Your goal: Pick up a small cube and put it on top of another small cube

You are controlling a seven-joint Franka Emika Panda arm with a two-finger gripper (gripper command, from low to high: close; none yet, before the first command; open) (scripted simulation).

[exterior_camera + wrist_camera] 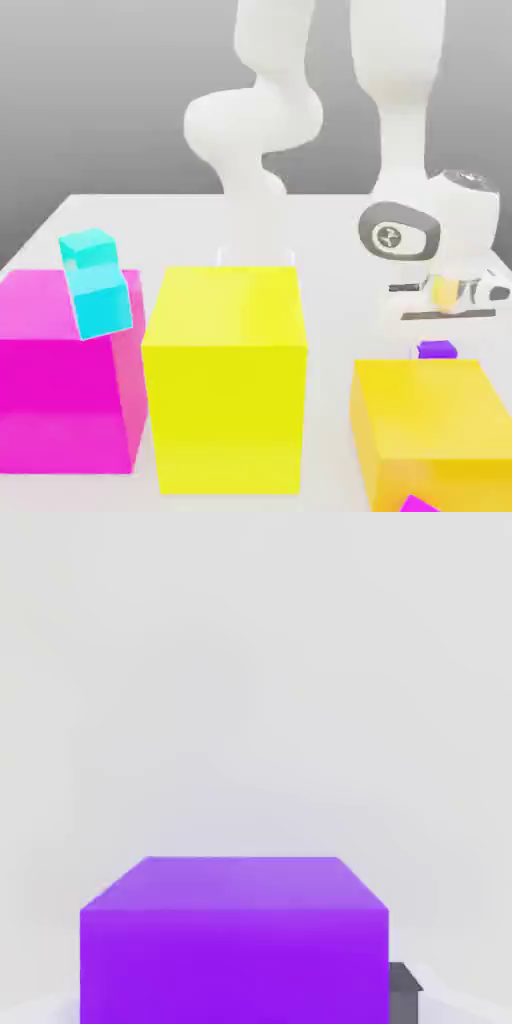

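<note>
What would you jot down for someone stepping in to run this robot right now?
Gripper: down low behind the orange block, with a purple cube right at its fingers; one dark finger sits beside the cube. Whether it is truly clamped I cannot tell.
Things: that purple cube peeks over the orange block's far edge. A second purple piece lies at the orange block's near side. Two cyan cubes sit one behind the other on the magenta block.
Done: arm is at the cube.
Left: lift it and place it on another small cube.
</note>
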